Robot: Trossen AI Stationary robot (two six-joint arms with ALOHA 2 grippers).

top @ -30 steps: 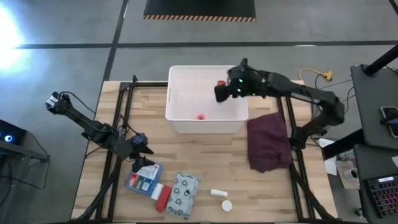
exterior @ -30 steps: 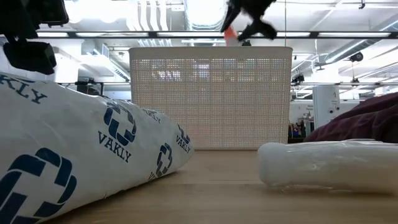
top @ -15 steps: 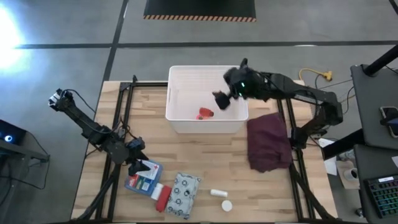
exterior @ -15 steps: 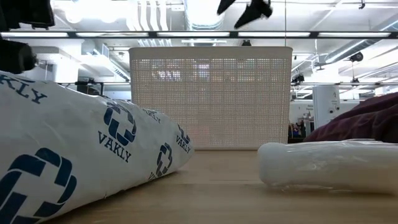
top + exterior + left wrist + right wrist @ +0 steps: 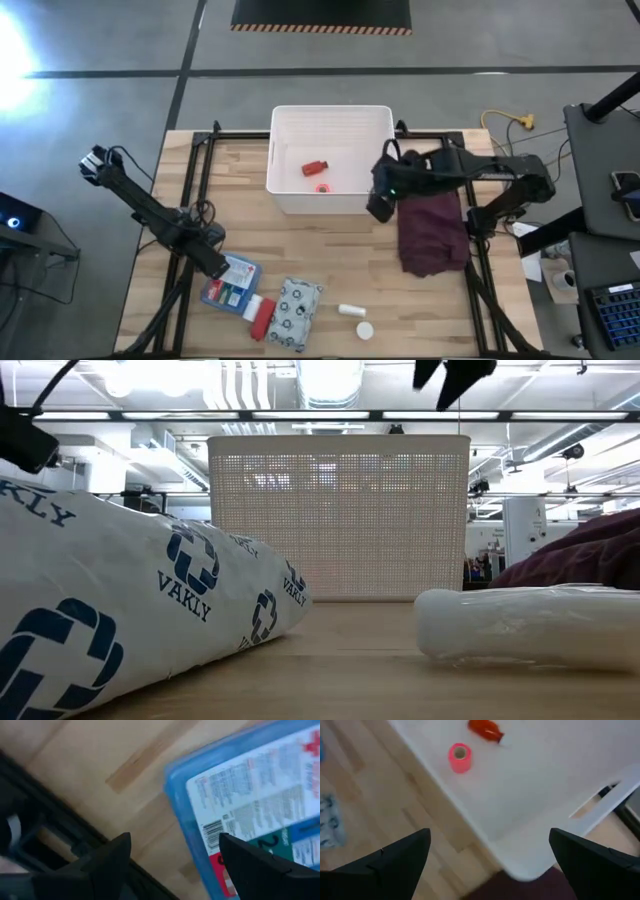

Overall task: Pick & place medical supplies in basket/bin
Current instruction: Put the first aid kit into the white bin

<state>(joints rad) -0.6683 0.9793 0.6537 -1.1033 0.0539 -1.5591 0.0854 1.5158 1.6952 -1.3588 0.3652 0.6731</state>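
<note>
The white bin [image 5: 330, 125] stands at the table's far middle. In it lie a red tube [image 5: 316, 167] and a pink roll [image 5: 459, 757]. My right gripper [image 5: 380, 205] hangs open beside the bin's near right corner, with nothing between its fingers. My left gripper [image 5: 175, 865] is open at the far left corner of the blue flat packet [image 5: 232, 285], which lies flat on the table. Near it lie a red tube [image 5: 262, 315], the white patterned pouch [image 5: 297, 312], a small white bottle [image 5: 350, 310] and its cap [image 5: 365, 329]. My left gripper comes at the blue packet's corner [image 5: 200, 795] from above, one finger [image 5: 255, 865] over the packet and the other [image 5: 107, 860] over bare wood. It does not touch the packet.
A maroon cloth [image 5: 432, 230] lies bunched on the table right of the bin, just under my right arm. Black frame rails [image 5: 190, 200] run along the table's left and right sides. Bare wood shows between the bin and the items at the near edge.
My right gripper has opened above the bin and let go of the red tube, which has fallen onto the bin's floor. It has then gone toward the table's right and near edges, off the bin. My left gripper has moved down and to the left, by the blue packet.
</note>
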